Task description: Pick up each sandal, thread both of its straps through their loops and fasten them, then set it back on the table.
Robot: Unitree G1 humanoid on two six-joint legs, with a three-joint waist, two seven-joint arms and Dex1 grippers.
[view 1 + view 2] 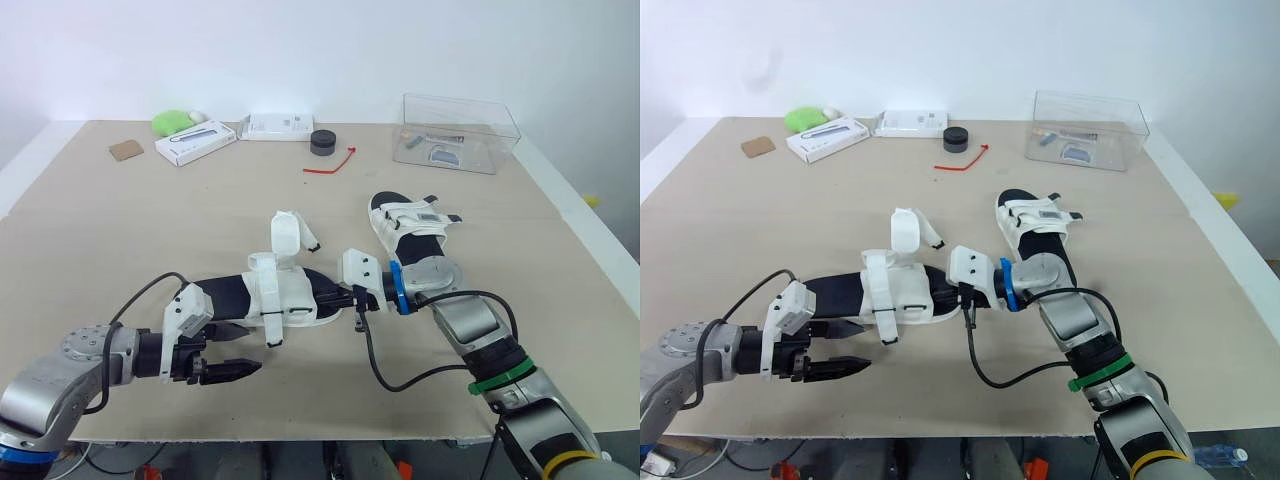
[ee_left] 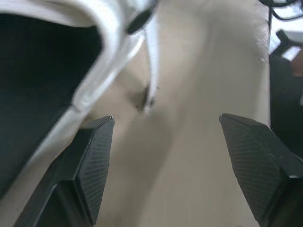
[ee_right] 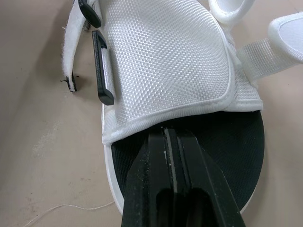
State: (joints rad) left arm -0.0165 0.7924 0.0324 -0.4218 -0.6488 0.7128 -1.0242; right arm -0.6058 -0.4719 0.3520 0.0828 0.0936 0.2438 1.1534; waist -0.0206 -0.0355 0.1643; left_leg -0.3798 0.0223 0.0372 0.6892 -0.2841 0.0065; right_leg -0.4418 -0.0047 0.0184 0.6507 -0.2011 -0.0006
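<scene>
Eye view: the near sandal (image 1: 280, 295) lies on the table (image 1: 120, 230), with the 2nd sandal (image 1: 410, 225) just beyond one end of it. Left wrist: the left pincer (image 2: 166, 118) gapes beside the near sandal's sole (strap (image 2: 151, 61) dangling). Right wrist: the right pincer (image 3: 168, 135) is pressed together, tips at the hem of its mesh upper (image 3: 161, 61), perhaps nipping it.

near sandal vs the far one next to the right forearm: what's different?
Pose: the near sandal lies crosswise on the table. The far sandal points away from the robot.
Straps: the near sandal has one strap standing up loose. The far sandal's straps lie flat across its footbed.
Contact: the right gripper, fingers shut, is at one end of the near sandal. No gripper is at the far sandal.
Shared: white uppers, black footbeds.
</scene>
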